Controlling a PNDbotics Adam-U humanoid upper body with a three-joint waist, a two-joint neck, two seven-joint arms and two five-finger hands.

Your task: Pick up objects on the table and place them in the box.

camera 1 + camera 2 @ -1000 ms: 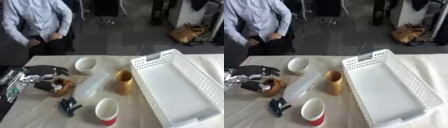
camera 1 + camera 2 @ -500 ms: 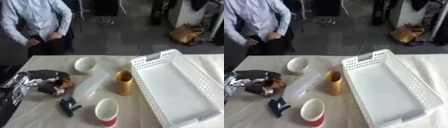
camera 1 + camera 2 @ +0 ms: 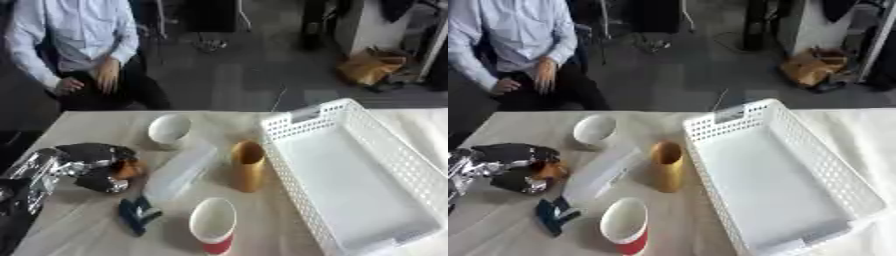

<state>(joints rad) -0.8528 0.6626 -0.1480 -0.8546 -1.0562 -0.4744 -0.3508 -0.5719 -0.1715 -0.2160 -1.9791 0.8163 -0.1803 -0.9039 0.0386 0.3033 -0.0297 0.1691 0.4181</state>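
Clearly hidden: right hand shows in neither eye view; the left arm is cut off by the left edge.
Table [image 3: 289, 235]: pale cloth-covered surface, slightly creased, running off the frame on three sides.
Room: dark grey floor behind the table, a brown bag [image 3: 372, 65] by a white cabinet at upper right.
Box [image 3: 350, 185]: white perforated basket on the right half of the table, nothing visible inside; its near corner is cropped in the left eye view.
Left hand [image 3: 83, 160]: black and silver, at the left edge, fingers open at a brown object [image 3: 129, 169] of which only an orange-brown sliver shows; what it is cannot be made out.
Clear container [image 3: 179, 172]: long, translucent, lying diagonally between the hand and the tan cup.
Tan cup [image 3: 248, 165]: upright, mouth facing up, just beside the box's left wall.
Red cup [image 3: 213, 226]: white inside, near the front edge.
White bowl [image 3: 170, 130]: upright, behind the container.
Dark blue item [image 3: 137, 214]: small, shape unclear, left of the red cup.
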